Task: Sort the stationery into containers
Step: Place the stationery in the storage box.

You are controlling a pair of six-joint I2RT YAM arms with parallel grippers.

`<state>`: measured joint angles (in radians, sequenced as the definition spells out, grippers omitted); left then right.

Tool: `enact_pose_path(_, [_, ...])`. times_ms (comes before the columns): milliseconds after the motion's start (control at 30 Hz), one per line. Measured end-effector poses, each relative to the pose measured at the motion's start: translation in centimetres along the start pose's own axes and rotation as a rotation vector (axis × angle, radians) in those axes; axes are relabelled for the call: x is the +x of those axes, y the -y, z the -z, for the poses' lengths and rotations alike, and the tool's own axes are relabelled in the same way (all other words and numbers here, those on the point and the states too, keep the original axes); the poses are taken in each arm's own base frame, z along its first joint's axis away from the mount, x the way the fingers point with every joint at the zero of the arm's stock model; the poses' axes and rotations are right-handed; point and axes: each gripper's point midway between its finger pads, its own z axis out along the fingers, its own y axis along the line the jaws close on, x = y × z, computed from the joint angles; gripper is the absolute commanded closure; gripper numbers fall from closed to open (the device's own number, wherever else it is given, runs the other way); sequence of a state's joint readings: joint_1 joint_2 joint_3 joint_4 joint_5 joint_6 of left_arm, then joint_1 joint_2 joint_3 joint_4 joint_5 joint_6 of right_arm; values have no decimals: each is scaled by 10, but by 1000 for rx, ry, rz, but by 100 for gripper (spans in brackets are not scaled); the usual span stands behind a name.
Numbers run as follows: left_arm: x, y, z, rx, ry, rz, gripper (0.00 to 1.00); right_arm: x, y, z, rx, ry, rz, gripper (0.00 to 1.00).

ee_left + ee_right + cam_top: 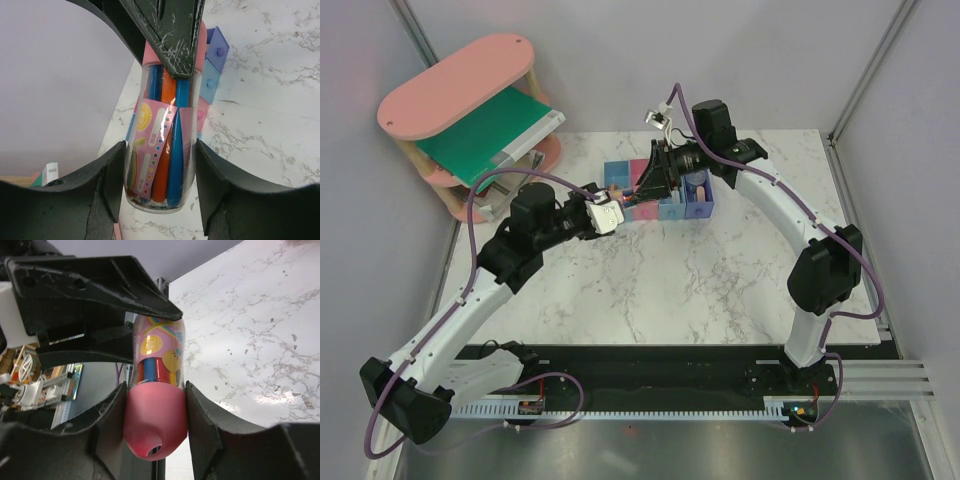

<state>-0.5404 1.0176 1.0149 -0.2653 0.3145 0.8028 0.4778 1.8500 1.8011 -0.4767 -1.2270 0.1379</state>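
A clear tube of blue and orange crayon-like sticks (160, 150) with a pink cap (155, 425) hangs in the air between both grippers, just in front of the row of bins (705, 208). My left gripper (159, 185) is shut on the tube's clear bottom end. My right gripper (155, 415) is shut on the pink cap. In the top view the left gripper (618, 213) and the right gripper (646, 186) meet over the pink and light blue bins. The dark blue bin (218, 47) and a light blue bin (210, 82) show behind the tube.
The pink oval-topped shelf (460, 85) with the large green book (495, 135) stands at the back left. The dark blue bin holds a pinkish item (698, 185). Marble tabletop (700, 290) stretches in front of the bins. Walls close the sides.
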Motion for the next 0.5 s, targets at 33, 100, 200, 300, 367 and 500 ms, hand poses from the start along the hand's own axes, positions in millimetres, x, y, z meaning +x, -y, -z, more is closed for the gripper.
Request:
enact_pose_path(33, [0,0,0,0,0,0,98,0,0,-1,-1,0,1,68])
enact_pose_path(100, [0,-1,0,-3,2,-5,98,0,0,-1,2,2,-4,89])
enact_pose_path(200, [0,-1,-1,-4,-1,-8,98,0,1,-1,1,5,-4,100])
enact_pose_path(300, [1,-2,-1,-7,-6,-14,57,0,3,-2,-3,10,-7,100])
enact_pose_path(367, [3,-3,-1,-9,-11,-19,21,0,5,-3,-7,16,-10,100])
enact_pose_path(500, [4,-5,-1,-16,-18,-48,0,1,6,-5,-4,21,-32,100])
